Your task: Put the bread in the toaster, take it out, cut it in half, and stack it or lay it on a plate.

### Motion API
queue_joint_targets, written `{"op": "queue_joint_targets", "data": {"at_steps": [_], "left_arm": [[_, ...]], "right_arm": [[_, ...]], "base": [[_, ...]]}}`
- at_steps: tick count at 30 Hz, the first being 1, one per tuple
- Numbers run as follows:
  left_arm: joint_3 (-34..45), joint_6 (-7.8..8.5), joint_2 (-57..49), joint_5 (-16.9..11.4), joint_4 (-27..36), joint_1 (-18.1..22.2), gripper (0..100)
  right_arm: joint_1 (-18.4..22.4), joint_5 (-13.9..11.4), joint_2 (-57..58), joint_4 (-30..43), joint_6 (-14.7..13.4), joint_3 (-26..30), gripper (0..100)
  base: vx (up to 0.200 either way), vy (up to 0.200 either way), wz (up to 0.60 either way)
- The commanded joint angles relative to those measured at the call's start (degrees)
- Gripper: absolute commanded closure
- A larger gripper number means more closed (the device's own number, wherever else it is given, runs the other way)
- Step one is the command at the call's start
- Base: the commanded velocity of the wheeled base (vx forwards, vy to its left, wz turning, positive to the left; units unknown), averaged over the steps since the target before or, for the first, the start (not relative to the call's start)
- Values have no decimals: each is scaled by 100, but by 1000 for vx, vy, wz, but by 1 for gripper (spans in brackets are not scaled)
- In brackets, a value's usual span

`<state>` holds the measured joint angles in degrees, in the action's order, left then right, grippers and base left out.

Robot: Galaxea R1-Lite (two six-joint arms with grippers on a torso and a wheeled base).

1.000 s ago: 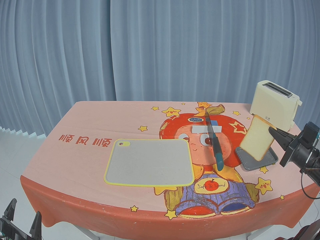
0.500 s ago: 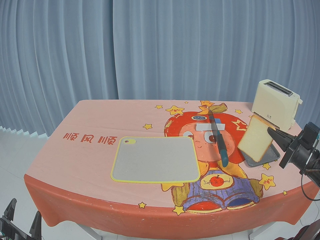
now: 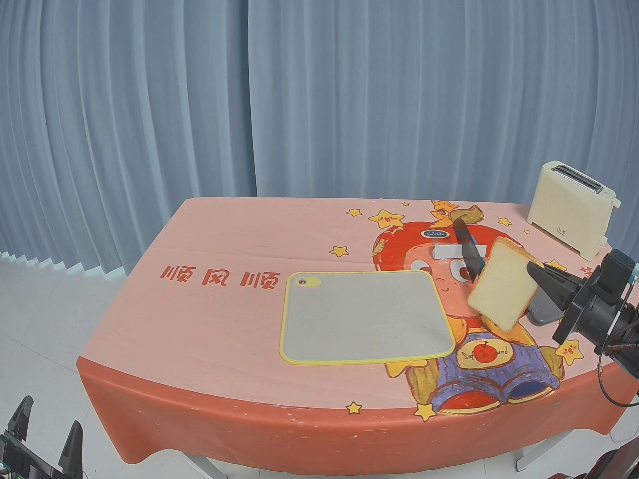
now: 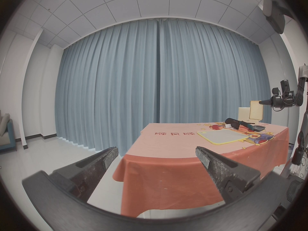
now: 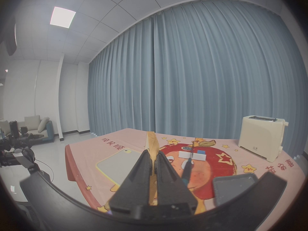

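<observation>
I see the table [image 3: 219, 314] under its cartoon cloth, with red lettering at centre left. The cutting board [image 3: 366, 315] lies mid-frame and the toaster [image 3: 572, 207] is at far right. My right gripper [image 3: 534, 271] is clamped on the bread [image 3: 504, 292] — raised over the cloth, partly hiding the grey plate [image 3: 546, 311] and knife [image 3: 469, 251]. My left gripper [image 4: 156, 151] hangs spread apart — lower left.

Pink tablecloth [image 3: 219, 320] over the table, printed with a cartoon apple-head figure, yellow stars and red characters [image 3: 219, 277]. A white strip [image 3: 442, 251] lies on the print. Blue-grey pleated curtain [image 3: 319, 81] runs behind, pale tiled floor [image 3: 40, 327] below. Sofa [image 5: 35, 124] at the far wall, ceiling light panel [image 5: 62, 16] lit.
</observation>
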<state>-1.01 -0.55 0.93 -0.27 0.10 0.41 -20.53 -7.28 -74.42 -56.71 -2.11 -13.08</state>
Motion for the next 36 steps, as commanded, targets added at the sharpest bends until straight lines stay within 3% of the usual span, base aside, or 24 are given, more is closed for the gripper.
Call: {"op": "queue_joint_targets", "data": {"at_steps": [1, 12, 22, 31, 36], "left_arm": [[101, 37, -93, 0, -10, 2, 0], [101, 37, -93, 0, -10, 2, 0], [101, 37, -93, 0, -10, 2, 0], [101, 37, -93, 0, -10, 2, 0], [101, 37, -93, 0, -10, 2, 0]], "right_arm": [[-65, -2, -28, -7, -123, -10, 100], [-478, 25, -310, -7, -1406, -54, 100], [-1058, 69, -1118, -15, -3357, -362, 100], [-1234, 148, -1593, -24, -4729, -898, 100], [-1269, 508, -1997, -182, -4896, -1047, 100]], "base": [[0, 0, 0], [0, 0, 0], [0, 0, 0], [0, 0, 0], [0, 0, 0]]}}
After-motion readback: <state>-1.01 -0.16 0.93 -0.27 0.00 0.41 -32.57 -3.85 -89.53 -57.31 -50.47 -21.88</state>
